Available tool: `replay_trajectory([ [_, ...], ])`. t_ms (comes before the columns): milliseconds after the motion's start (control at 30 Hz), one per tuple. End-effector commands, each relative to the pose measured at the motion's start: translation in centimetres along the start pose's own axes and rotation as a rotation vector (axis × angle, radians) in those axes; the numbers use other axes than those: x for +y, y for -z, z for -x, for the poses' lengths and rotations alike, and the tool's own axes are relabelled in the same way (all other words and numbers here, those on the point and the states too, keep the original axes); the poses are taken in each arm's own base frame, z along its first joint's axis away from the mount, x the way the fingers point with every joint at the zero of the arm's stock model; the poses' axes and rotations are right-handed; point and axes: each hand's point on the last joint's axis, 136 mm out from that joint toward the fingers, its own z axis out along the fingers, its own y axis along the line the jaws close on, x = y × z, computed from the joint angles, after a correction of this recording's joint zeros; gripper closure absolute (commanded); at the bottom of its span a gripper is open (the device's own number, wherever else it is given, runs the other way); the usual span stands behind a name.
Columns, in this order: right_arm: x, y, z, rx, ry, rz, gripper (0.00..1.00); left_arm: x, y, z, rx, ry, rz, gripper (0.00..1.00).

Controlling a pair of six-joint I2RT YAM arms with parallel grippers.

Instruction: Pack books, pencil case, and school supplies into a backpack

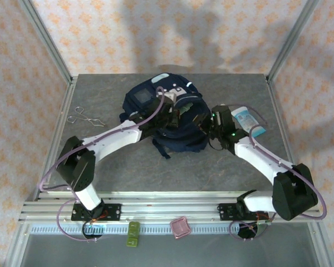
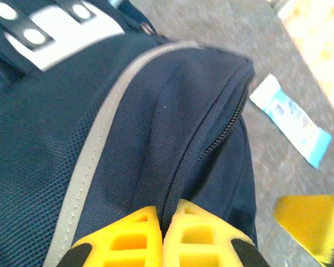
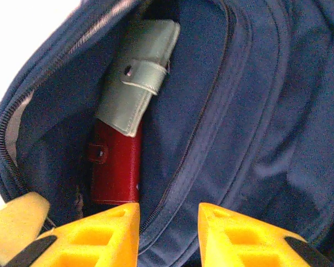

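Pinching backpack (image 2: 128,139) with shut left tool (image 2: 166,217) to hold it wide; hovering open right tool (image 3: 168,217) over red piece (image 3: 116,167), grey-green piece (image 3: 139,72).

Grey stone-look table (image 1: 128,172), evenly lit. Back wall (image 1: 100,33) carries cream wallpaper with orange floral print (soft shadows fall across it). Aluminium frame posts (image 1: 44,39) at corners; slotted rail (image 1: 172,210) along near edge.

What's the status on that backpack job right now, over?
Left fingers pinched shut on backpack fabric by the zipper. Right fingers open over the open pocket. Grey-green piece and red piece inside. Nothing blocking the opening.
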Motion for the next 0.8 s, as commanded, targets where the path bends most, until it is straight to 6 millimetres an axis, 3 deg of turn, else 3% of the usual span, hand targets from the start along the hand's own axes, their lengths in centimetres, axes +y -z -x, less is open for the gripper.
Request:
replay_trajectory([
  [0, -1.4, 0.1, -0.6, -0.002, 0.014, -0.042, 0.69, -5.0, -0.4, 0.0, 0.041, -0.001, -0.166, 0.81],
  [133, -1.6, 0.2, -1.5, 0.009, 0.023, -0.043, 0.69, -3.1, 1.9, 0.5, -0.036, 0.022, -0.115, 0.57],
  [200, -1.8, 0.4, -1.9, 0.013, 0.023, -0.047, 0.68, -1.3, 3.3, 0.9, -0.078, 0.056, -0.082, 0.53],
  [333, -2.3, 0.9, -2.3, -0.001, 0.031, -0.060, 0.65, 4.8, 4.5, 1.0, -0.116, 0.192, 0.037, 0.48],
  [433, -2.2, 1.0, -2.5, 0.004, 0.038, -0.053, 0.65, 8.8, 3.7, 0.2, -0.083, 0.281, 0.107, 0.46],
  [767, -1.2, 1.3, -3.0, 0.006, 0.045, -0.029, 0.65, 9.9, -0.6, 0.6, -0.020, 0.286, 0.117, 0.45],
])
